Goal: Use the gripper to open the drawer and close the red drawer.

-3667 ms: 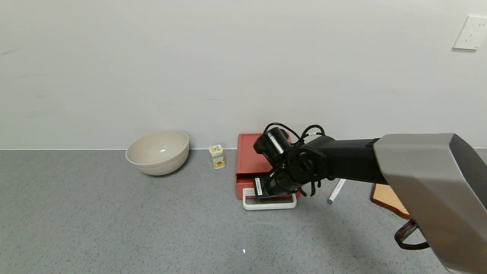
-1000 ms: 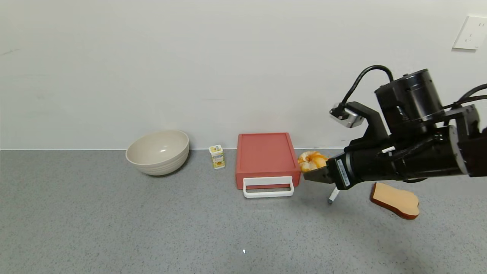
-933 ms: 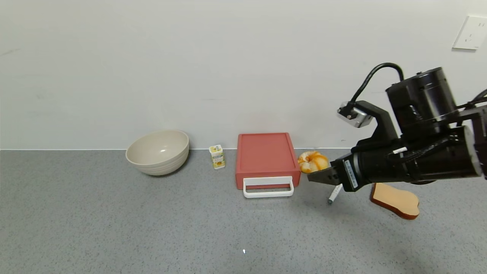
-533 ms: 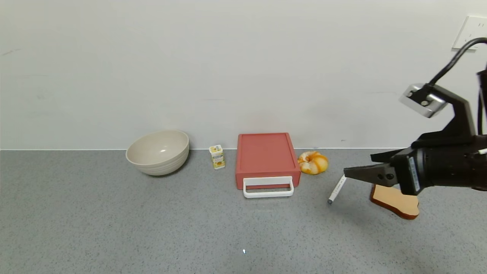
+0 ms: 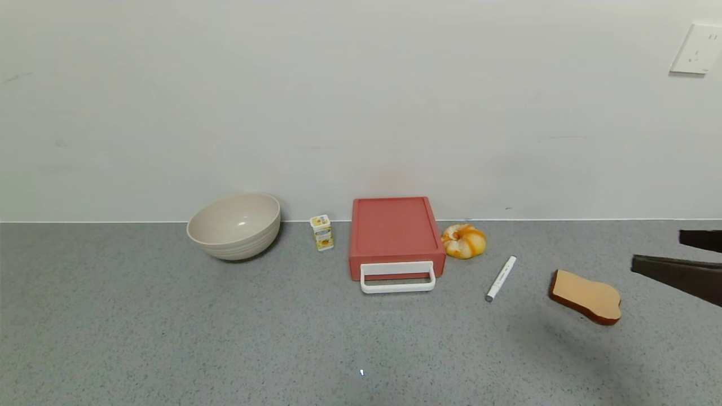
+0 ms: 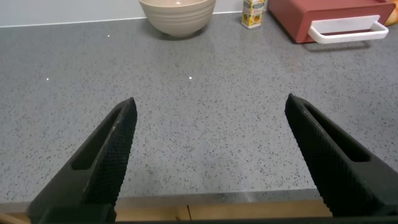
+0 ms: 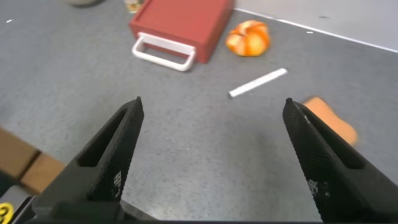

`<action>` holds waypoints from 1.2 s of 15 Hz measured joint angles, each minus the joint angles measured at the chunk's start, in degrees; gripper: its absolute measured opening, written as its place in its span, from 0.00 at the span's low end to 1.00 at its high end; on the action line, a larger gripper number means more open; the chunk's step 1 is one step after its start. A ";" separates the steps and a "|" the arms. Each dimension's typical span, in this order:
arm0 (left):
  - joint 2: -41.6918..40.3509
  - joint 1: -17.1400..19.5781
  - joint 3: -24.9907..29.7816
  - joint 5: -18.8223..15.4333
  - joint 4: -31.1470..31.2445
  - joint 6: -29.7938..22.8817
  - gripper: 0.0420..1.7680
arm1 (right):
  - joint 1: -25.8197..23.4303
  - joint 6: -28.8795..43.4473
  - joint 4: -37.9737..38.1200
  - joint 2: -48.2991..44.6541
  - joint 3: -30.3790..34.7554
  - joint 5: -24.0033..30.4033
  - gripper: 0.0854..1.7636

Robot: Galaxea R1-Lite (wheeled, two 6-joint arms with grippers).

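The red drawer (image 5: 395, 230) is a flat dusty-red box standing against the back wall, its tray pushed in and its white loop handle (image 5: 397, 278) facing me. It also shows in the left wrist view (image 6: 323, 14) and the right wrist view (image 7: 180, 23). My right gripper (image 5: 657, 249) is open and empty at the far right edge of the head view, well to the right of the drawer; only its fingers show there. In the right wrist view (image 7: 211, 102) its jaws stand wide apart above bare table. My left gripper (image 6: 210, 102) is open and empty, well above the table's front edge.
A beige bowl (image 5: 234, 225) and a small yellow carton (image 5: 322, 232) stand left of the drawer. An orange bun (image 5: 463, 241), a white marker (image 5: 501, 278) and a toast slice (image 5: 586, 296) lie to its right. A wall socket (image 5: 698, 48) is at the top right.
The right gripper was at the drawer's handle with the tray slightly out; the tray is now in. The arm has drawn back to the right, almost out of the head view.
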 joint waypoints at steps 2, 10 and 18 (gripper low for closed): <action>0.00 0.00 -0.02 0.00 0.00 0.00 0.97 | -1.24 0.05 0.07 -6.12 3.25 -3.60 0.94; 0.00 0.00 -0.07 0.00 0.02 0.00 0.97 | -6.60 0.43 3.23 -26.19 8.30 -14.54 0.96; 0.00 0.00 0.01 -0.02 -0.05 -0.09 0.97 | -20.71 -0.48 6.10 -41.75 12.13 -11.43 0.96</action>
